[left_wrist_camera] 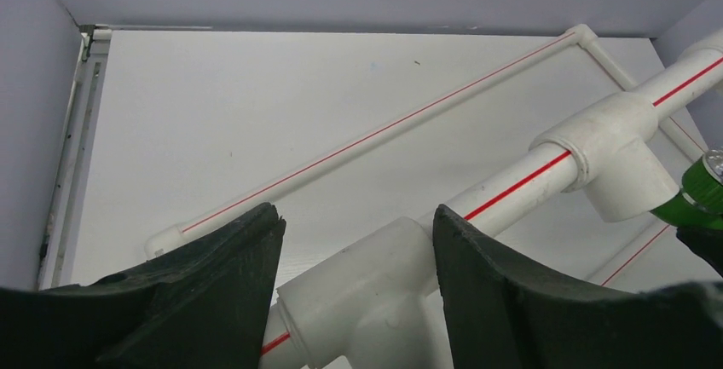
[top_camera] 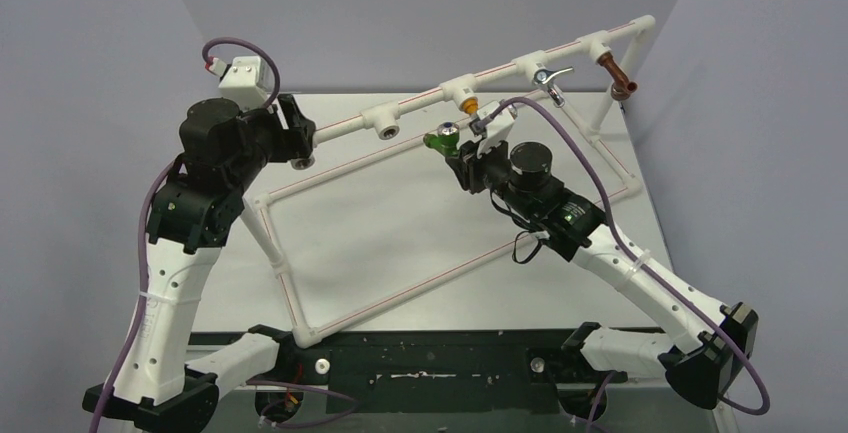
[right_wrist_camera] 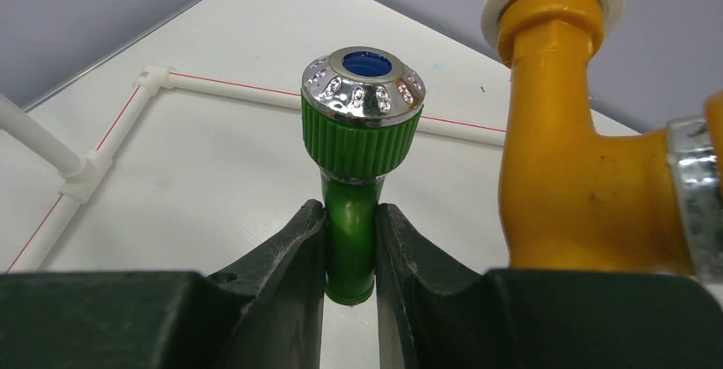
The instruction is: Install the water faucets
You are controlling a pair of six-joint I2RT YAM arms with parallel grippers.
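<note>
Between right gripper point(right_wrist_camera: 349, 212) fingers: green faucet point(right_wrist_camera: 359, 141) neck, pinched.
Handling: light, stiff, slick; hold neck.
Left gripper point(left_wrist_camera: 356, 217): straddles pipe point(left_wrist_camera: 511, 186), grip unclear.

Orange tap point(right_wrist_camera: 580, 173) just beside green faucet point(right_wrist_camera: 360, 130)

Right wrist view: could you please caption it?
Right pincer grips the green faucet below its silver knob, beside an orange faucet.
</note>
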